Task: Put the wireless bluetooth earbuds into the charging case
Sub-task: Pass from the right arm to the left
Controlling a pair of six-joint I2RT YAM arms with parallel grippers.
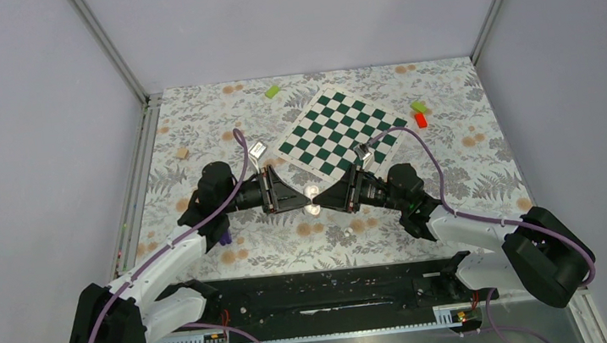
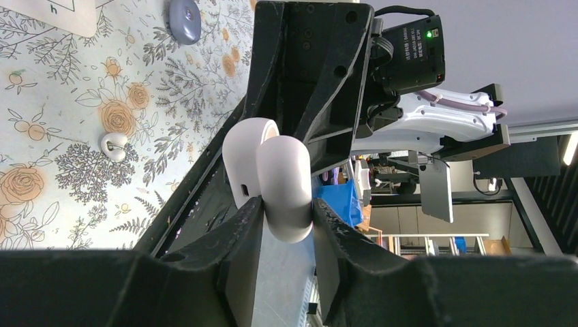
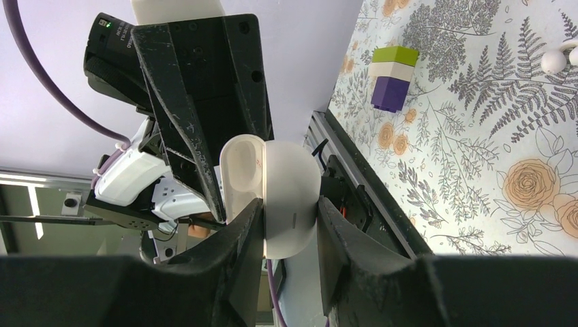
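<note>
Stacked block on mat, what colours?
The stacked block is green, white, purple; clearest in right wrist view.

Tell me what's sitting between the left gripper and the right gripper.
The charging case, held in the air, pinched by the left gripper and right gripper together. The top view shows it; both wrist views confirm.

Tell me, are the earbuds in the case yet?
Not yet. Done: the small white oval plastic charging case is lifted. In hand: left hand and right hand grip it, the right passing it to the left. Left: a tiny glossy white plastic earbud lies on the floral table.
</note>
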